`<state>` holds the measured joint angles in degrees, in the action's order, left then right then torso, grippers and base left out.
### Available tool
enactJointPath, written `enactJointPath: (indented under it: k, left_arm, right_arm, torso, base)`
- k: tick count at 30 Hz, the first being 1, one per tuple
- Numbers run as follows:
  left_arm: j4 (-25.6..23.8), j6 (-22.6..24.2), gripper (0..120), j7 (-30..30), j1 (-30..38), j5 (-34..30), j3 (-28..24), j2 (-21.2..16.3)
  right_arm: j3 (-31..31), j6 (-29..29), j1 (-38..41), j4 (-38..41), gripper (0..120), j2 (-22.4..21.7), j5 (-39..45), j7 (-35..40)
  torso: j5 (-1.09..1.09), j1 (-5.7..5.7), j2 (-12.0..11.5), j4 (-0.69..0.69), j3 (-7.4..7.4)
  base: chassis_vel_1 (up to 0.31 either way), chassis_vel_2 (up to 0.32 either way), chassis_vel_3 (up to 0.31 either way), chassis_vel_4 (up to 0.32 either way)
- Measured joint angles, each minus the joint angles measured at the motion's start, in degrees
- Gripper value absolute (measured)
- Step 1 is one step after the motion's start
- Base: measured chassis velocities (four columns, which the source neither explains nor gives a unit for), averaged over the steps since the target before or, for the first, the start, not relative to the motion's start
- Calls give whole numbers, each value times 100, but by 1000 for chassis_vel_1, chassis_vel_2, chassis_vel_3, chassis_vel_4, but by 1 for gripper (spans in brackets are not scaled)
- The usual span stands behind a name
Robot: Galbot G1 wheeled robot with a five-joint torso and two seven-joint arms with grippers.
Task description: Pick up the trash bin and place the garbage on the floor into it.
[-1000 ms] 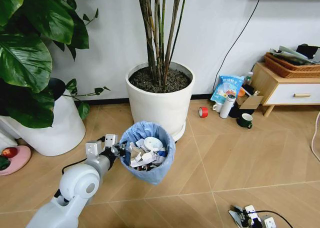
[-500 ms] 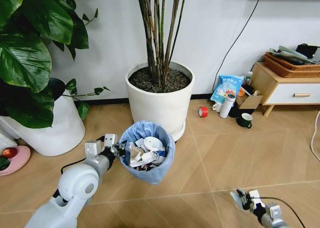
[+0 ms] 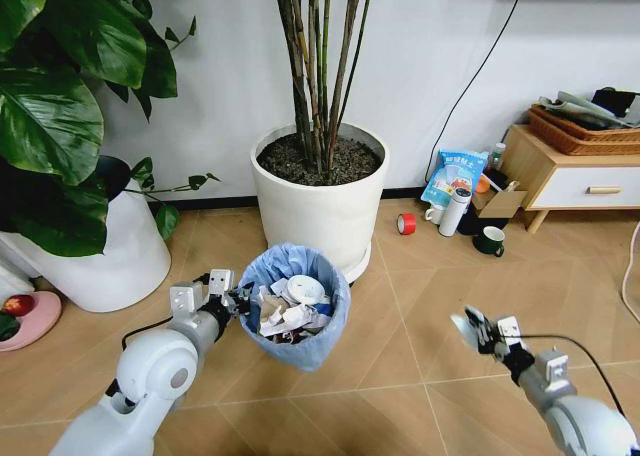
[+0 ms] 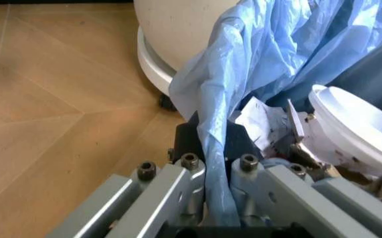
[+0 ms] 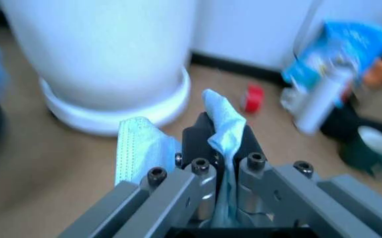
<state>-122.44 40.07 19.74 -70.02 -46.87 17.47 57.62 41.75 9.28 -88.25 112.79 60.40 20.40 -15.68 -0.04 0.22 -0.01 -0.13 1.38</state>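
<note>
Garbage (image 5: 225,124), a crumpled pale-blue mask, sits pinched in my right tool (image 5: 220,148) (left tool (image 4: 210,148) grips the trash bin (image 3: 296,301)).

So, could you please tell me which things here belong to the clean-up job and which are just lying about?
Part of the job:
- trash bin, rim held by left gripper
- light-blue face mask, held by right gripper
- floor

Just lying about:
- white planter
- red tape roll
- dark mug
</note>
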Motion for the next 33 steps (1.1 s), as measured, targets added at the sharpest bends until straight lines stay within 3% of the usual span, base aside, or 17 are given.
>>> enactJointPath:
  k: [11, 16, 19, 33]
  left_arm:
    - [113, 5, 0, -46, 160, -130, -166, -134]
    - [228, 43, 0, 5, 275, -342, -323, -177]
    - [253, 61, 0, 59, 363, -459, -415, -269]
    - [286, 99, 0, 154, 520, -745, -468, -379]
  right_arm:
    - [-746, 826, 1027, 1286, 0, -732, 1401, 408]
    - [-1740, 1058, 1802, 1546, 0, -1000, 2312, 769]
    - [-2314, 1028, 2190, 1451, 0, -924, 2292, 787]
    - [-3865, 950, 3121, 806, 0, -519, 2229, 820]
  torso:
    - [-2, 0, 0, 0, 0]
    - [-2, 0, 0, 0, 0]
    - [-1, 0, 0, 1, 0]
    - [-1, 0, 0, 0, 0]
  base:
    - [0, 0, 0, 0]
    - [0, 0, 0, 0]
    - [0, 0, 0, 0]
    - [0, 0, 0, 0]
